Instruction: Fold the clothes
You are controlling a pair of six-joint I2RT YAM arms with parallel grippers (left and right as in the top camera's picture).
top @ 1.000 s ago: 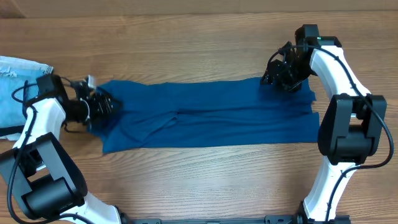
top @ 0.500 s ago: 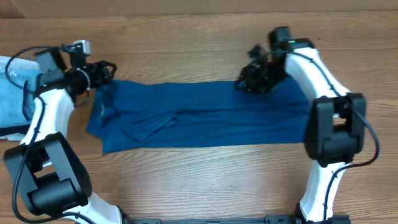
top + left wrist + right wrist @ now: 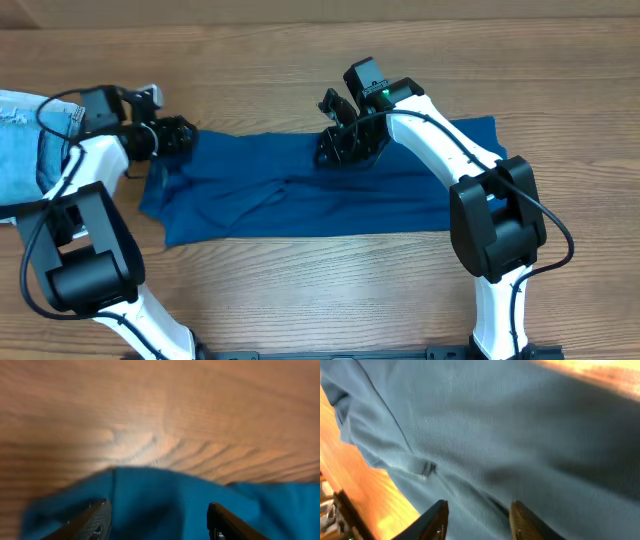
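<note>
The teal-blue shirt point(image 3: 300, 195) lies flat on the wooden surface point(image 3: 300, 60). It is folded into a long band that runs left to right across the middle, about midway between the near edge and the far one. Soft creases run along its length, and its left end is a little rumpled.

The left tool point(image 3: 178, 138) sits at the shirt's far left corner, right over the edge of the cloth. From the left wrist, that tool point(image 3: 157, 505) has its two fingers well apart, with blue fabric spread under them and bare wood beyond. Nothing is pinched between them.

The right tool point(image 3: 340, 150) reaches in over the far edge of the shirt, about halfway along the band, and the white arm crosses above the shirt's right end. The right wrist view shows this tool point(image 3: 479, 505) with its fingers partly apart. Cloth fills nearly the whole view behind them, crossed by a seam with a small dark mark point(image 3: 427, 467). I cannot tell whether the fingertips touch the fabric.

At the surface's left edge, just beyond the left arm, lies a pale blue denim piece point(image 3: 18, 150), clear of the shirt.
</note>
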